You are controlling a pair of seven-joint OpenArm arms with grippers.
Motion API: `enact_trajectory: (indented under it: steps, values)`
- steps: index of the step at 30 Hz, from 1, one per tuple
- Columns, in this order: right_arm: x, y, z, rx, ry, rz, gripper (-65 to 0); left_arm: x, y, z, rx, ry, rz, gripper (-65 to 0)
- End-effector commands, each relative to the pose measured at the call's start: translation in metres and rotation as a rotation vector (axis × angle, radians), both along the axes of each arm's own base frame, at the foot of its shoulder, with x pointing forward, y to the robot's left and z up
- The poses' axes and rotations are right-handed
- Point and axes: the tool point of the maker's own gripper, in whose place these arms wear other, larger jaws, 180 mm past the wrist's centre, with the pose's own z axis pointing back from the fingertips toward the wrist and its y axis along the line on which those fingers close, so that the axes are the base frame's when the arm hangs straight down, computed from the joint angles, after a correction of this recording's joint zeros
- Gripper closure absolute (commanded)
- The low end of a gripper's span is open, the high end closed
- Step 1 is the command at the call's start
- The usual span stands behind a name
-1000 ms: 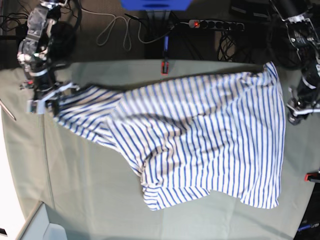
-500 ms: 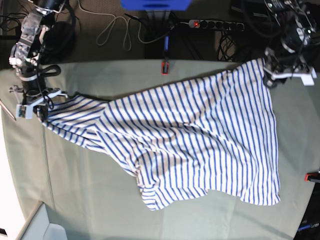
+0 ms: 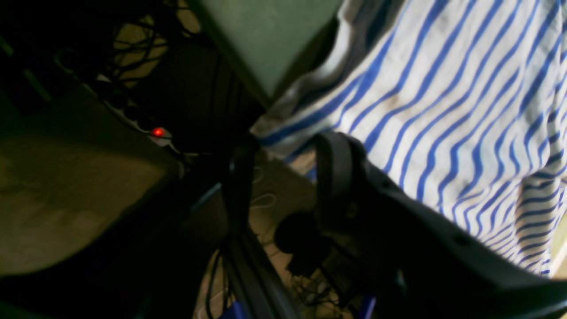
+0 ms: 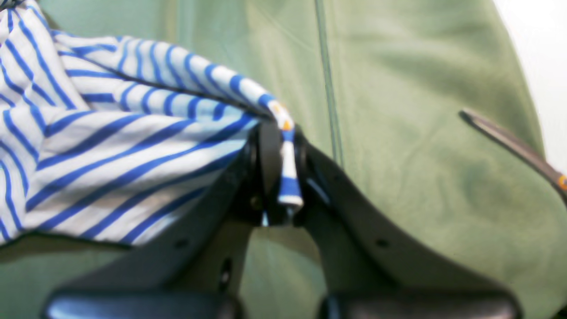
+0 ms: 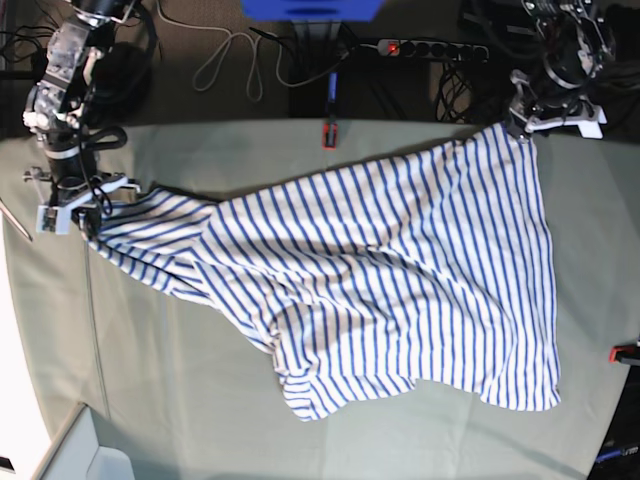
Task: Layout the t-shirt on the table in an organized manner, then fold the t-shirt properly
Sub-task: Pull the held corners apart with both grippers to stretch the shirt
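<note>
The striped t-shirt lies on the grey-green table, spread between both grippers. My right gripper is at the left of the base view. In its wrist view it is shut on a bunched edge of the shirt just above the table. My left gripper is at the table's far right corner. It is part open around the shirt's corner there. In the dark left wrist view the shirt ends in a corner between the gripper's tips, past the table edge.
Red clamps sit at the back edge and right edge. A power strip with a red light and cables lie on the floor behind. A white box is at the front left. A thin metal rod lies near my right gripper.
My left gripper went from the shirt's right edge to its far right corner. My right gripper pulled its end slightly left.
</note>
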Motion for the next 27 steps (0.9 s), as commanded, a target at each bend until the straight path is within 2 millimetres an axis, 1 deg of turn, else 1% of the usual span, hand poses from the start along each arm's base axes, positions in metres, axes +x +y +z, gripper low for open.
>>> enact_trajectory:
  steps: [1,4,6,9,11,13,14,15,17,18,21,23,25,27]
  values:
    - [0.007,-0.004,0.013,-0.014,-0.05,0.002,0.0,0.003,0.006,0.006,0.014,-0.018,-0.002,-23.4]
    - [0.005,-0.004,0.012,-0.012,-0.045,0.002,0.0,0.003,0.006,0.005,0.013,-0.018,-0.001,-23.4]
    - [0.002,-0.004,0.01,-0.012,-0.037,0.002,0.0,0.012,0.008,0.009,0.018,-0.036,-0.005,-23.4]
    - [0.0,-0.004,0.008,-0.012,-0.033,0.002,0.0,0.014,0.008,0.006,0.012,-0.033,-0.004,-23.4]
    - [-0.001,-0.004,0.008,-0.012,-0.031,0.002,0.0,0.021,0.008,0.009,0.013,-0.049,-0.004,-23.2]
    - [-0.001,-0.004,0.008,-0.012,-0.03,0.002,0.0,0.025,0.008,0.011,0.014,-0.057,-0.005,-22.8]
    - [-0.001,-0.004,0.008,-0.012,-0.03,0.002,0.0,0.026,0.009,0.012,0.017,-0.06,-0.006,-21.6]
    - [-0.001,-0.004,0.008,-0.012,-0.03,0.002,0.0,0.025,0.008,0.013,0.018,-0.06,-0.007,-18.8]
    - [-0.001,-0.004,0.008,-0.012,-0.03,0.002,0.0,0.025,0.009,0.014,0.016,-0.064,-0.003,-7.7]
    - [-0.001,-0.004,0.008,-0.012,-0.03,0.002,0.0,0.024,0.009,0.013,0.015,-0.06,-0.004,-0.1]
    - [-0.001,-0.004,0.008,-0.012,-0.03,0.002,0.0,0.024,0.009,0.013,0.015,-0.058,-0.007,-1.3]
    - [-0.001,-0.004,0.008,-0.012,-0.03,0.002,0.0,0.022,0.009,0.014,0.012,-0.058,-0.007,0.0]
    - [-0.001,-0.004,0.008,-0.012,-0.03,0.002,0.0,0.021,0.011,0.023,0.037,-0.073,-0.018,-0.1]
    - [-0.001,-0.004,0.008,-0.012,-0.03,0.002,0.0,0.021,0.01,0.039,0.073,-0.101,-0.04,-0.1]
